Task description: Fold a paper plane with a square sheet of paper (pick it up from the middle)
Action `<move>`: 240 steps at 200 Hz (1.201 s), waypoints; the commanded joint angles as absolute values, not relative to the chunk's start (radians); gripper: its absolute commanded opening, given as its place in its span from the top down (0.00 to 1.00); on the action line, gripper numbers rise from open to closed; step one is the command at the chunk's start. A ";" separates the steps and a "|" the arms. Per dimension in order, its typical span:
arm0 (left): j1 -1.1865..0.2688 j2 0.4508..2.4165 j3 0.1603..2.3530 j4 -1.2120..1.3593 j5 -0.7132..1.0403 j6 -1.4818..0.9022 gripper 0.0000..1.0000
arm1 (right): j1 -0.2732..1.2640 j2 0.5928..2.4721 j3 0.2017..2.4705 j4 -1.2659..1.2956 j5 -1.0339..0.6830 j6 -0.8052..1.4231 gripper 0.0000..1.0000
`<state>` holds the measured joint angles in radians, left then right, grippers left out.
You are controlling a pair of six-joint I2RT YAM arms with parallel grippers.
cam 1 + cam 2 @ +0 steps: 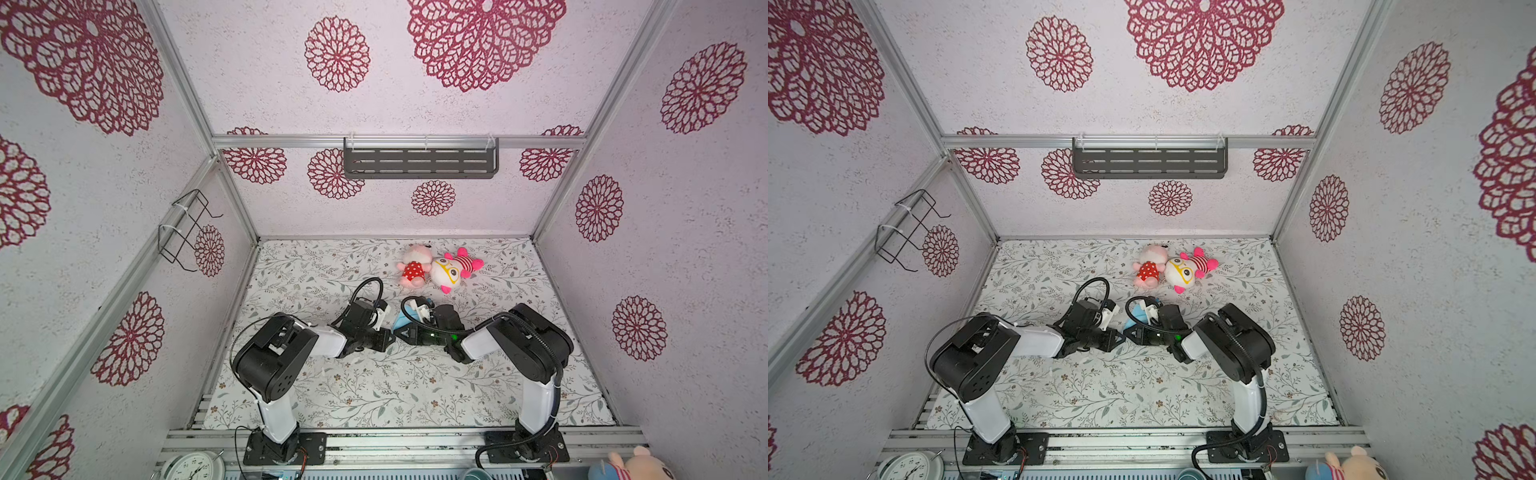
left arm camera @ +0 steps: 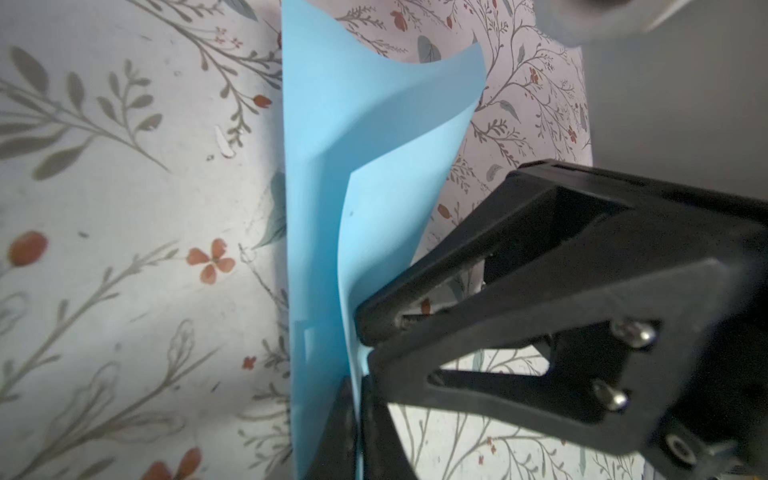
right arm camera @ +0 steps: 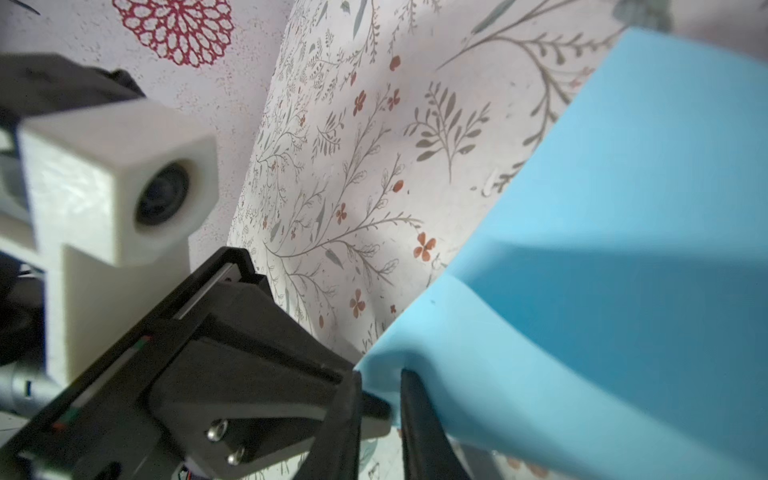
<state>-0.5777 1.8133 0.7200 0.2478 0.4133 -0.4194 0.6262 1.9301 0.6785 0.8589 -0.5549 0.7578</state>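
paper (image 1: 400, 324) mostly occl., clock (image 1: 193, 467) cropped btm

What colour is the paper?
The paper is plain light blue; the left wrist view shows it best.

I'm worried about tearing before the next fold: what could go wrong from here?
1. The black left hand pinches the thin light-blue square sheet of paper while the right hand opens close by; pulling apart too soon may tear it.
2. The sheet's free part curls unsupported, so a crease could land crooked.
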 commanded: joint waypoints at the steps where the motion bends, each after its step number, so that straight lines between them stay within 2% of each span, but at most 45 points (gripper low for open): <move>1: -0.582 1.885 0.692 0.074 0.360 -0.406 0.92 | 0.614 1.872 0.689 0.866 -0.560 0.779 0.77; 39: -0.582 1.897 0.699 0.054 0.349 -0.400 0.93 | 0.614 1.810 0.717 0.778 -0.526 0.747 0.76; 122: -0.584 1.892 0.693 0.051 0.334 -0.418 0.92 | 0.603 1.839 0.726 0.673 -0.448 0.749 0.76; 195: -0.584 1.885 0.681 0.058 0.340 -0.439 0.88 | 0.591 1.894 0.749 0.669 -0.477 0.747 0.75; 240: -0.584 1.887 0.672 0.036 0.328 -0.488 0.91 | 0.583 1.821 0.718 0.757 -0.553 0.716 0.73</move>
<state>-0.5781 1.8240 0.7311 0.2436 0.4194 -0.4561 0.5930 1.8885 0.7273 0.6880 -0.4969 0.7536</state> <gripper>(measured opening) 0.097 0.258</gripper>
